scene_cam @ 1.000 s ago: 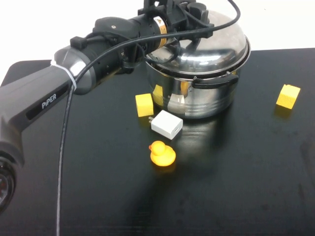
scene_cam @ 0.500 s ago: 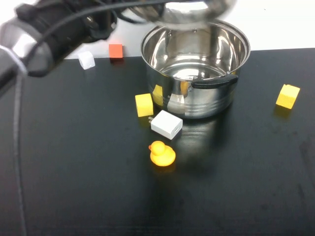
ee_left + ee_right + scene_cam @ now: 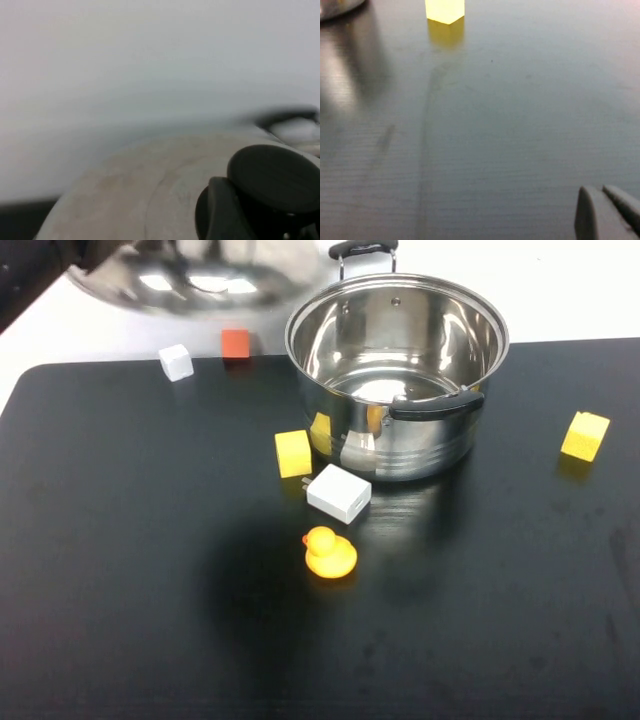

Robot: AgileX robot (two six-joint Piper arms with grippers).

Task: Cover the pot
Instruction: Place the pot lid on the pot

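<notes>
Left fingers [image 3: 225,210] grip lid [image 3: 200,275] knob, left of uncovered pot [image 3: 398,370].

The high view looks down over the table [image 3: 150,590]; both wrist views sit close, the right skimming that tabletop.

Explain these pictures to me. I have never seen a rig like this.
This is a two-armed table robot. Each arm ends in a pincer, the end effector. The high view looks down on the black table from the robot's side. The other two views come from cameras on the wrists.

On the table are an open steel pot, a rubber duck, a white charger, a near yellow block and a right yellow block. A red cube and a white cube sit at the far edge.

The left end effector, raised at the far left, is shut on the black knob of the lid, holding it in the air beside the pot. The right end effector hangs shut and empty, low over the table.
</notes>
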